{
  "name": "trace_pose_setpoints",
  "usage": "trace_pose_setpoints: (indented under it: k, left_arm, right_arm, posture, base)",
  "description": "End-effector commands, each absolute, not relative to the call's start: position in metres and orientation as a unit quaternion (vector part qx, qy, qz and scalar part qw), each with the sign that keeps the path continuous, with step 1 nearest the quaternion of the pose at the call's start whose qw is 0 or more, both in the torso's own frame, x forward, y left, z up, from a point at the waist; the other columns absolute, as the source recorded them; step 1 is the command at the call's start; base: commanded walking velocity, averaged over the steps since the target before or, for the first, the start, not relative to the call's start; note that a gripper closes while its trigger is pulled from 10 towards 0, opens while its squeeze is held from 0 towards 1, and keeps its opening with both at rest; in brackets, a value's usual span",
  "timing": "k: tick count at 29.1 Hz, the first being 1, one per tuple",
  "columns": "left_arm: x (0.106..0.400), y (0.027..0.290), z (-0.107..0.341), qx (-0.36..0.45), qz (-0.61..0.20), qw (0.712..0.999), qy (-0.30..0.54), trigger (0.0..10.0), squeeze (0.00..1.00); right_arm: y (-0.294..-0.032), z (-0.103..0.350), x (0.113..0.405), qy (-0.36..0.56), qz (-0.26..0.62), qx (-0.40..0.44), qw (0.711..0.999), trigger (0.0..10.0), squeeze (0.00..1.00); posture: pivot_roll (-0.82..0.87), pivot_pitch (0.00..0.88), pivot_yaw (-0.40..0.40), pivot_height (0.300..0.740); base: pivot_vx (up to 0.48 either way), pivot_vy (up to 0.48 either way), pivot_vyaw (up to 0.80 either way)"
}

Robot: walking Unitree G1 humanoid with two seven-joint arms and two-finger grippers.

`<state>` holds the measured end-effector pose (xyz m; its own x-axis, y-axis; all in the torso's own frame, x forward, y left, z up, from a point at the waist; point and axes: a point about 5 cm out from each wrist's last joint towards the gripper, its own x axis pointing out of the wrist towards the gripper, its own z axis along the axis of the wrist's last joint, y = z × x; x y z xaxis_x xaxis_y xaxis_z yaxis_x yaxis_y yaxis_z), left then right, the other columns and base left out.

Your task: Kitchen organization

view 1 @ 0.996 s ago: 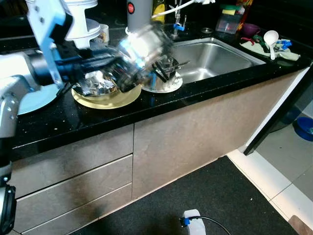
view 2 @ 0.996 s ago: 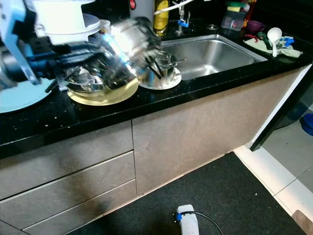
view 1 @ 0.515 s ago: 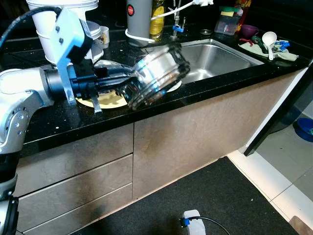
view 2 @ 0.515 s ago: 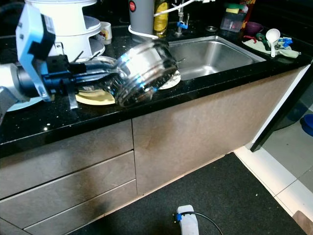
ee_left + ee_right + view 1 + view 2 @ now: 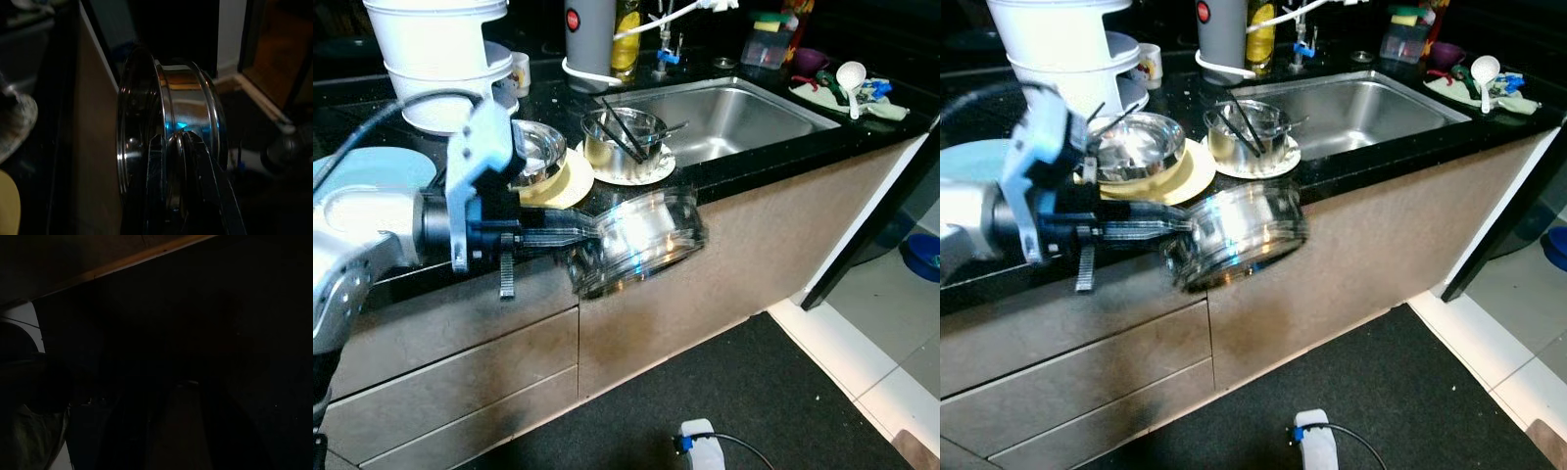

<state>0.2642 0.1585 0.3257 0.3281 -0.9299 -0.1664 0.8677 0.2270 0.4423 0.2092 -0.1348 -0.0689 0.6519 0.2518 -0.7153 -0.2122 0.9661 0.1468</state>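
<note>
The black counter (image 5: 754,162) runs across the scene with pale cabinet fronts (image 5: 705,264) below it, and everything else is placed here against that counter. Set into it toward the robot's right is the steel sink (image 5: 734,113). At the counter's far back on the robot's left stands a stack of white buckets (image 5: 440,54), and in front of them a light blue plate (image 5: 372,181) lies flat near the counter's edge. The left arm (image 5: 352,255) reaches across in front of the counter's front edge, and its left gripper (image 5: 592,240) is clamped on the small side handle of a shiny steel pot (image 5: 641,240). The pot hangs in the air just off the counter's front edge, above the level of its top and in front of the cabinet fronts, tipped on its side with its mouth turned toward the robot's left. In the left wrist view both black fingers lie outside the pot, pinching its handle between them. On the counter behind the held pot, a steel bowl (image 5: 543,152) sits on a yellow plate (image 5: 558,186), and beside it a steel pot holding dark utensils (image 5: 622,137) stands on a white plate (image 5: 636,171) next to the sink. A white ladle (image 5: 854,78) lies at the counter's far right. The right wrist view is too dark to tell how the right gripper stands.
</note>
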Motion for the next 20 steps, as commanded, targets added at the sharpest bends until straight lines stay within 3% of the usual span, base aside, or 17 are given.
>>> trace_pose_setpoints:
  k: [1, 20]
  left_arm:
    - [0.262, 0.159, 0.319, 0.262, -0.574, 0.774, -0.047, 0.0, 0.0]
    - [0.249, 0.135, 0.223, 0.318, -0.588, 0.739, 0.087, 0.0, 0.0]
  right_arm:
    - [-0.136, -0.073, 0.203, 0.41, 0.125, 0.025, 0.903, 10.0, 0.0]
    - [-0.135, -0.073, 0.203, 0.41, 0.125, 0.027, 0.903, 10.0, 0.0]
  posture:
    - [0.01, 0.163, -0.04, 0.74]
    - [0.01, 0.166, -0.034, 0.74]
  base:
    - [0.0, 0.0, 0.0]
    - [0.0, 0.0, 0.0]
